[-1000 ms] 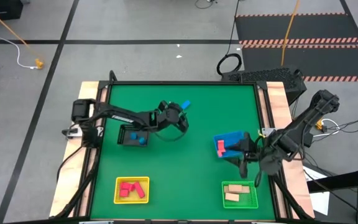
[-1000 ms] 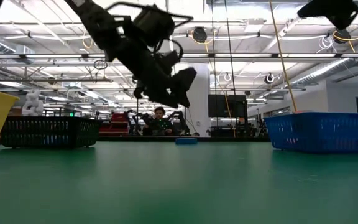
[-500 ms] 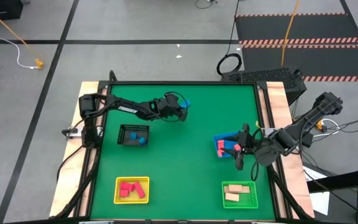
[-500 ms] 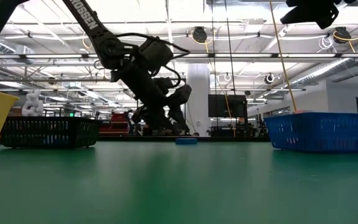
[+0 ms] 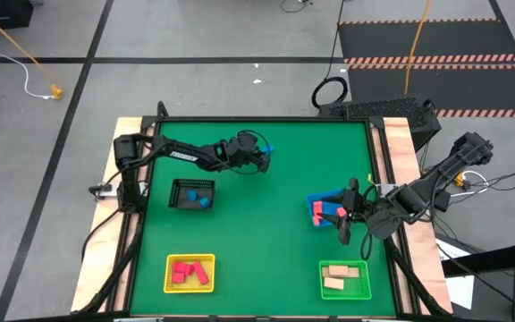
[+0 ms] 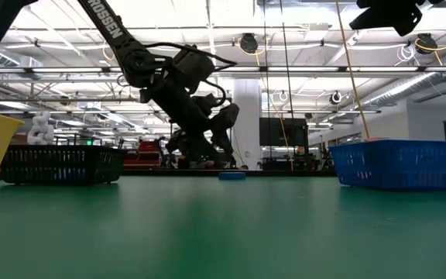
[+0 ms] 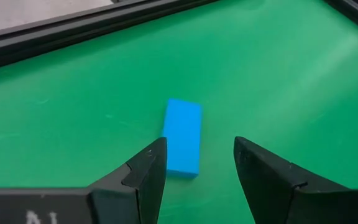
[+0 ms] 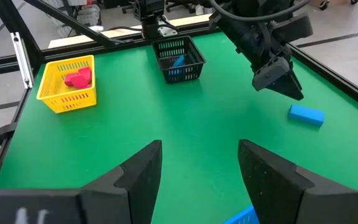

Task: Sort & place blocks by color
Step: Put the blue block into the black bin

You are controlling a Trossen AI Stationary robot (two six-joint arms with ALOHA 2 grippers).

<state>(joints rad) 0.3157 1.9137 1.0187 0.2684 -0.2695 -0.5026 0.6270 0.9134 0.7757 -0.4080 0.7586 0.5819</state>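
Observation:
A blue bar block [image 7: 183, 137] lies flat on the green table near its far edge; it also shows in the high view [image 5: 267, 150] and the low view [image 6: 231, 176]. My left gripper [image 7: 197, 171] is open and low over the table [image 5: 259, 161], its fingers just short of the block on either side and touching nothing. My right gripper [image 8: 197, 168] is open and empty above the right side of the blue tray [image 5: 329, 206]. Other blocks lie in the trays.
The black tray [image 5: 191, 193] holds blue blocks, the blue tray holds salmon-pink ones, the yellow tray [image 5: 189, 273] red ones, and the green tray [image 5: 344, 279] cream ones. The table's black far rail [image 7: 73, 34] runs just beyond the blue block.
My left gripper has gone from beside the black tray toward the table's far edge and down, ending low just short of the blue block. My right arm has shifted a little toward the table's far edge over the blue tray. The blue block has stayed where it was.

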